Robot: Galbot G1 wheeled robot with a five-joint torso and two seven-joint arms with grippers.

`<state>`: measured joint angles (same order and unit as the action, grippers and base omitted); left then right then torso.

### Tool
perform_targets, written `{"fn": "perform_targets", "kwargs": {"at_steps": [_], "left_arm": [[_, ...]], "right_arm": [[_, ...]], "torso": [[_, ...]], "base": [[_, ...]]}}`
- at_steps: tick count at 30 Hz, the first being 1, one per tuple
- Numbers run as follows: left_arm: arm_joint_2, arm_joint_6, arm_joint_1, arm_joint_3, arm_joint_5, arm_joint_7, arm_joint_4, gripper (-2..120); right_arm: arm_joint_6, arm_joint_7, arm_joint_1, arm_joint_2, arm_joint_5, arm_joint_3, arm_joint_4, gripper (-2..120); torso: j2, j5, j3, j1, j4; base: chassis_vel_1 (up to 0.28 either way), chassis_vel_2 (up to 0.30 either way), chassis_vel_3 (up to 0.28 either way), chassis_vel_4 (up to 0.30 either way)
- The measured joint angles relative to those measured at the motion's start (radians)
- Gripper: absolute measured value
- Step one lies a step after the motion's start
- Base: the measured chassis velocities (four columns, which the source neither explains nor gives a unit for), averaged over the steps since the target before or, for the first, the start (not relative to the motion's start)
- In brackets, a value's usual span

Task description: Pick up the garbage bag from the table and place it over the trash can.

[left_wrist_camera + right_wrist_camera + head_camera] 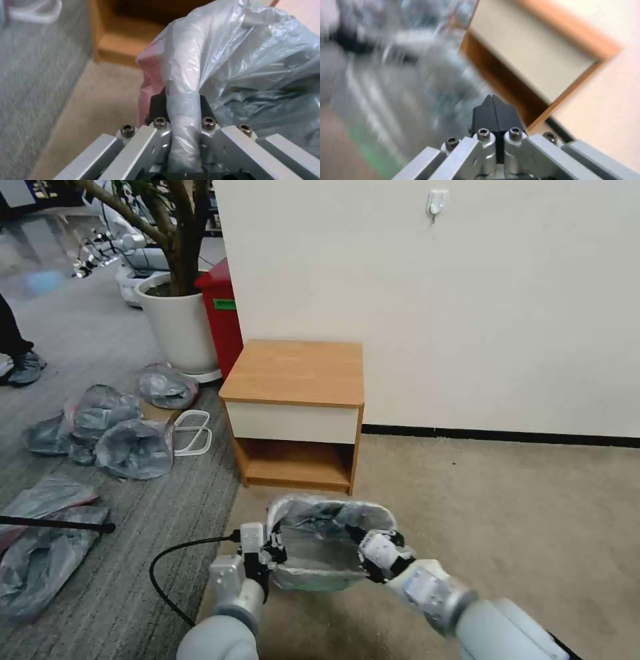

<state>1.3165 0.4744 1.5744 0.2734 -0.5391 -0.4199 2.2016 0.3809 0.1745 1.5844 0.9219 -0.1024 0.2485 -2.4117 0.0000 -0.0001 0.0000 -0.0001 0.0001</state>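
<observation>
Left gripper [275, 551] clamps the garbage bag [327, 537] rim; right gripper [355, 538], pads together; stretch evenly over the trash can [320, 580].

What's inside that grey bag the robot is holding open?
The garbage bag, held on the trash can's rim by the left claw, shows crinkled plastic lining inside. Whatever is beneath the bag is covered.

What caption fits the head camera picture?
Left gripper holds translucent grey plastic garbage bag before light-brown wooden table.
</observation>
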Motion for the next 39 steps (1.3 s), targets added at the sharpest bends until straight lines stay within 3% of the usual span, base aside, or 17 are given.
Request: {"fn": "perform_targets", "kwargs": {"at_steps": [1, 4, 9, 11, 13, 16, 28, 34, 39], "left_arm": [[0.0, 0.0, 0.0, 0.0, 0.0, 0.0, 0.0, 3], [-0.01, 0.041, -0.023, 0.037, -0.152, 0.004, -0.012, 3], [-0.019, 0.091, -0.039, 0.072, -0.239, 0.034, -0.034, 3], [-0.031, 0.125, -0.046, 0.089, -0.265, 0.064, -0.063, 3], [-0.034, 0.129, -0.047, 0.09, -0.265, 0.066, -0.069, 3], [-0.045, 0.142, -0.045, 0.095, -0.267, 0.086, -0.091, 3], [-0.051, 0.149, -0.046, 0.094, -0.235, 0.176, -0.149, 5], [-0.059, 0.115, -0.054, 0.078, -0.193, 0.208, -0.175, 25], [-0.06, 0.109, -0.061, 0.072, -0.19, 0.21, -0.187, 38]], "right_arm": [[0.0, 0.0, 0.0, 0.0, 0.0, 0.0, 0.0, 0], [-0.168, -0.044, 0.053, 0.099, 0.095, 0.133, -0.025, 0], [-0.286, -0.072, 0.064, 0.197, 0.144, 0.188, -0.016, 3], [-0.351, -0.081, 0.075, 0.275, 0.177, 0.197, 0.01, 15], [-0.36, -0.081, 0.075, 0.285, 0.179, 0.196, 0.017, 19], [-0.389, -0.066, 0.074, 0.32, 0.178, 0.18, 0.049, 34], [-0.406, -0.026, 0.066, 0.347, 0.171, 0.157, 0.081, 74], [-0.407, -0.01, 0.062, 0.348, 0.171, 0.157, 0.083, 96], [-0.404, 0.001, 0.058, 0.363, 0.17, 0.146, 0.085, 100]], "torso": [[0.0, 0.0, 0.0, 0.0, 0.0], [0.0, 0.0, 0.0, 0.0, -0.0002], [0.0, 0.0, 0.0, 0.0, -0.0003], [0.0, 0.0, 0.0, 0.0, -0.0002], [0.0, 0.0, 0.0, 0.0, -0.0002], [0.0, 0.0001, 0.0, 0.0, 0.0], [0.0, 0.0, 0.0, 0.0, -0.0001], [0.0, 0.0002, 0.0, 0.0, 0.0], [0.0, 0.0003, 0.0, 0.0, 0.0]], "base": [[0.0, 0.0, 0.0, 0.0], [0.0, 0.0, 0.0, 0.0], [0.0, 0.0, 0.0, 0.0], [0.0, 0.0, 0.0, 0.0], [0.0, 0.0, 0.0, 0.0], [0.0, 0.0, 0.0, 0.0], [0.0, 0.0, 0.0, 0.0], [0.0, 0.0, 0.0, 0.0], [0.0, 0.0, 0.0, 0.0]]}}
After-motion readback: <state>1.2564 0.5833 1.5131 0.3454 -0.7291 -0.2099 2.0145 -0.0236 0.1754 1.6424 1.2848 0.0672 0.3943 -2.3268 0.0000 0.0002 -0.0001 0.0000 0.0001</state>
